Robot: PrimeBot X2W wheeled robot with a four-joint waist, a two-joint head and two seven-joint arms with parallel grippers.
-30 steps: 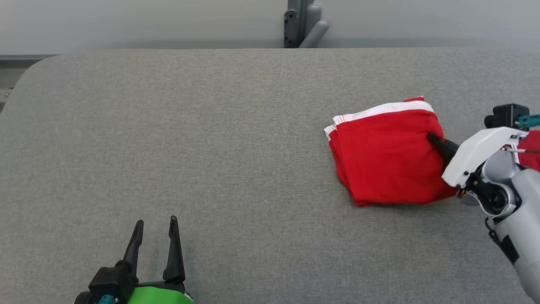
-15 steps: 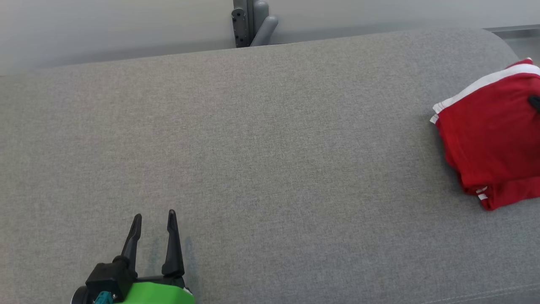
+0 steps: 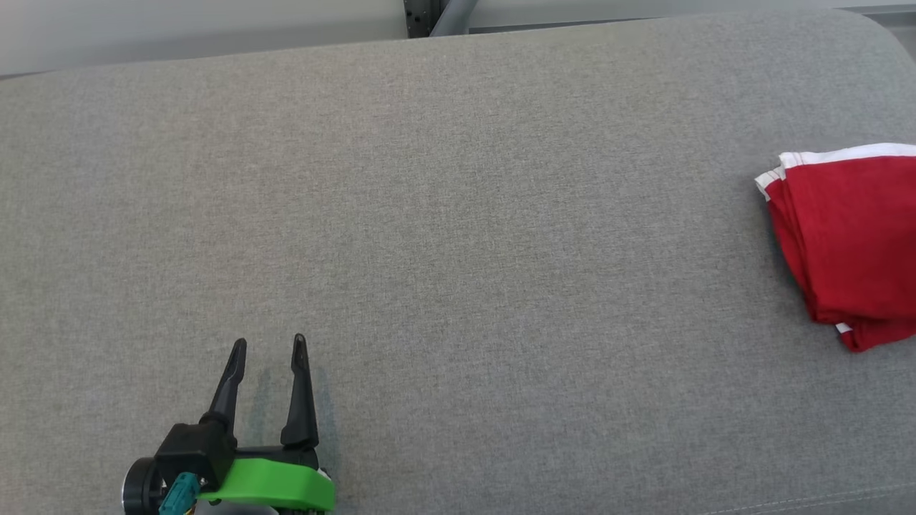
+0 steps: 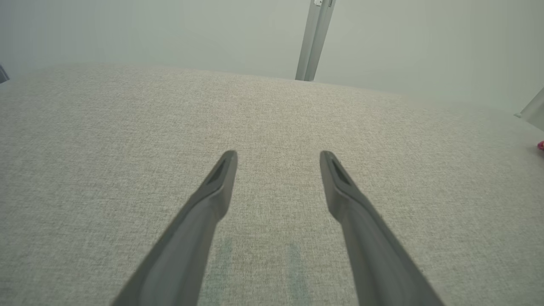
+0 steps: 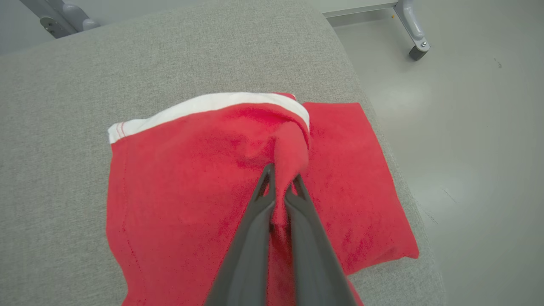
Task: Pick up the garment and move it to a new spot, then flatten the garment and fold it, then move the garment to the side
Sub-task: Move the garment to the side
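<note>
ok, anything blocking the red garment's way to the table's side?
Nothing visible does. The right pincer is shut on a fold of the red garment, which lies near the edge of the table, with another red garment at its right and bare grey surface elsewhere around it.

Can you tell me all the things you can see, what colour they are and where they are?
table: one, grey cloth top, under everything.
garments: two, both red, one with a white edge, lying folded side by side near the table's right end.
metal post: one, grey, behind the table's far edge.
metal leg: one, grey, standing on the floor past the table's right end.
floor: pale grey, beside the table's right end.
left gripper: one, black fingers on a green base, open, over bare table at the near left.
right gripper: one, dark fingers, shut on a pinched fold of the white-edged garment.
</note>
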